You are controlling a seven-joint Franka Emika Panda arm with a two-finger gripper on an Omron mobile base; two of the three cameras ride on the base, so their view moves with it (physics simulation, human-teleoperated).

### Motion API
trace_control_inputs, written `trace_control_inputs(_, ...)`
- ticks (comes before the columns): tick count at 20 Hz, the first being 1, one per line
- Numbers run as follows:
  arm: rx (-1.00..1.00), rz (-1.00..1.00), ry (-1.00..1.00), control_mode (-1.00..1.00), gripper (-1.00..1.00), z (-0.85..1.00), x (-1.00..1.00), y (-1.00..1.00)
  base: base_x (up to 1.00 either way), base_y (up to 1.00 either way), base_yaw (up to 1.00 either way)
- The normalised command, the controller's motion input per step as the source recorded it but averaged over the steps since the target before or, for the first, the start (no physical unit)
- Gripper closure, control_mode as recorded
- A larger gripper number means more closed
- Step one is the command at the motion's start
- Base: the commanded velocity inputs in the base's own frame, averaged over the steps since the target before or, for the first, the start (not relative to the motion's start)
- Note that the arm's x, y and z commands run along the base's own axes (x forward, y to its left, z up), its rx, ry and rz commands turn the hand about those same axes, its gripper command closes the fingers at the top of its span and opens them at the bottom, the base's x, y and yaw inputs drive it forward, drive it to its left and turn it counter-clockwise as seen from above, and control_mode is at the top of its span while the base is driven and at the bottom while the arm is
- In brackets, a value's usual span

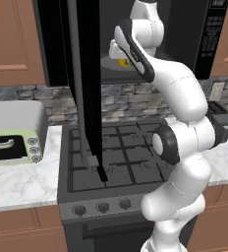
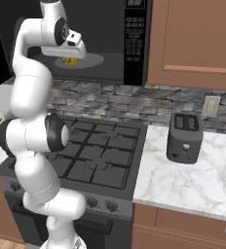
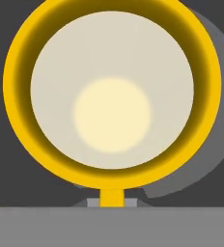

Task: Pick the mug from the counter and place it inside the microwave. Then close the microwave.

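Mug is filling your hand view from straight above: yellow rim, pale inside, with its handle pointing toward the bottom edge. You are looking at it sitting over the grey turntable, whose curved edge is showing at the right. The gripper is pinching shut on the mug at the handle side; only a little of its tips is peeking out beside the handle.

From the left base view, you are seeing the arm reaching up into the microwave, with the hand hiding most of the mug. The door is standing wide open, swung out sideways above the stove. The toaster oven is sitting on the counter at the left.

From the right base view, you are seeing a sliver of yellow under the hand, above the turntable. The toaster is standing on the counter, well apart from the arm.
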Motion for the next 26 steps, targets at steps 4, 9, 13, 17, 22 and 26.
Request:
trace_control_inputs(4, 0.0, 0.0, 0.05, -1.0, 1.0, 0.0, 0.38, 0.0, 0.0, 0.0, 0.0)
trace_control_inputs(9, 0.0, 0.0, 0.05, -1.0, 1.0, 0.0, 0.34, 0.0, 0.0, 0.0, 0.0)
trace_control_inputs(13, 0.0, 0.0, 0.0, -1.0, 1.0, -0.06, 0.09, 0.0, 0.0, 0.0, 0.0)
trace_control_inputs(17, 0.0, 0.0, 0.0, -1.0, 1.0, -0.16, 0.01, 0.0, 0.0, 0.0, 0.0)
trace_control_inputs(22, 0.0, 0.0, 0.01, -1.0, 1.0, -0.23, 0.01, 0.0, 0.0, 0.0, 0.0)
trace_control_inputs(26, 0.0, 0.0, 0.0, -1.0, 1.0, -0.32, 0.04, 0.0, 0.0, 0.0, 0.0)
